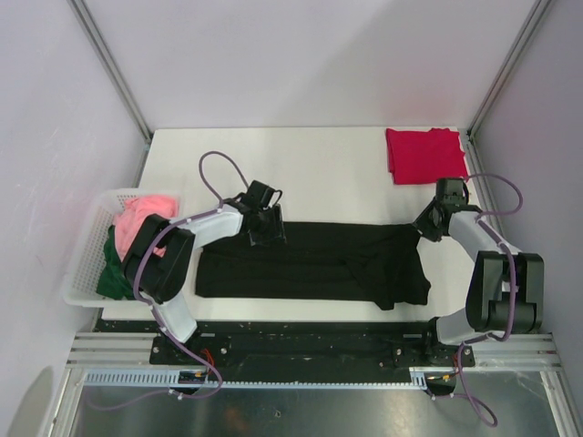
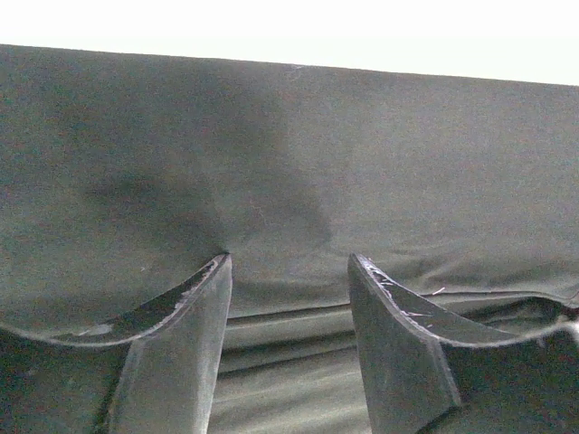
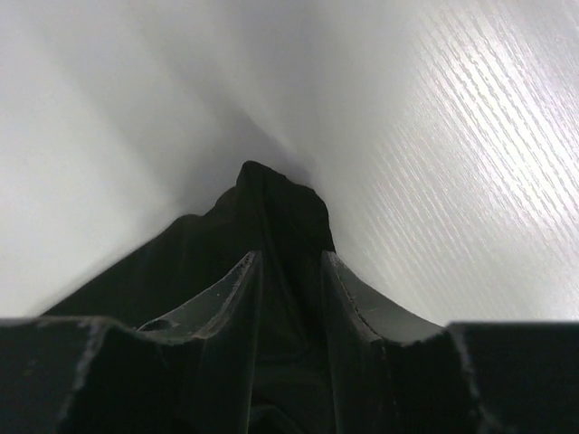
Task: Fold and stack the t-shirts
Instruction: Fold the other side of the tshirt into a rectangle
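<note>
White tabletop (image 1: 319, 164) is carrying everything, and most of its near half is being taken up by the black t-shirt (image 1: 310, 264), which is lying as one long band from left to right, apparently already doubled lengthwise and waiting for its cross folds. At the left edge the white lattice basket (image 1: 80, 259) is holding the unfolded pile, with the pink garment (image 1: 141, 214) lying on top toward the far side and the dark green garment (image 1: 111, 273) sitting nearer. In the far right corner the crimson t-shirt (image 1: 425, 155) is lying folded, well apart from the black one, probably marking where the stack is being built.

Over the band's far edge, left of its middle, the left gripper (image 2: 289, 260) is hovering with its fingers (image 2: 194, 316) standing wide apart, holding nothing, smooth cloth lying beneath them. At the band's right end the right gripper (image 3: 291, 255) is pointing down with its jaws only narrowly parted and a peak of black cloth rising between them. Whether it is actually pinching that peak, I cannot tell.
</note>
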### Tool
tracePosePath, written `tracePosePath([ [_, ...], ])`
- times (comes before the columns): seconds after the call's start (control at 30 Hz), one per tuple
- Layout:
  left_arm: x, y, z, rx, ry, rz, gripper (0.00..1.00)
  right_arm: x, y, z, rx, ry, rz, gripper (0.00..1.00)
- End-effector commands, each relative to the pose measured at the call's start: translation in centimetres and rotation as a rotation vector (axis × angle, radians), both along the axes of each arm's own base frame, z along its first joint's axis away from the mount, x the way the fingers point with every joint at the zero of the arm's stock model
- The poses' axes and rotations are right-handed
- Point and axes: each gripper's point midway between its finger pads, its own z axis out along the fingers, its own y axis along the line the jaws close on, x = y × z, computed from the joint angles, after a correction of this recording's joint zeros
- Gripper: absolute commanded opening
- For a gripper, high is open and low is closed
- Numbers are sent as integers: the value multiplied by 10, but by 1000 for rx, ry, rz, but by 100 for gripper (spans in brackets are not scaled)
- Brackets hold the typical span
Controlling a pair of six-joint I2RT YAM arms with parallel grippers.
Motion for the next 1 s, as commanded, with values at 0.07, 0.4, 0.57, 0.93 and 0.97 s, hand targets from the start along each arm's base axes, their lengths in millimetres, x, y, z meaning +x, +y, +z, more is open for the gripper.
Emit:
tracePosePath([
  [0.07, 9, -36, 66, -7, -199, -199, 62, -14, 7, 47, -12, -63, 42, 38],
  [0.4, -50, -193, 93, -53, -323, -648, 61, -64, 17, 91, 34, -142, 39, 38],
  [0.57, -67, -240, 79, -60, -324, -756, 60, -84, 17, 108, 36, -186, 27, 38],
  [0.93, -68, -271, 62, 4, -358, -775, 60, -105, 19, 120, 39, -232, 28, 38],
  [0.97, -67, -272, 63, 10, -366, -769, 60, -106, 19, 120, 38, -233, 29, 38],
])
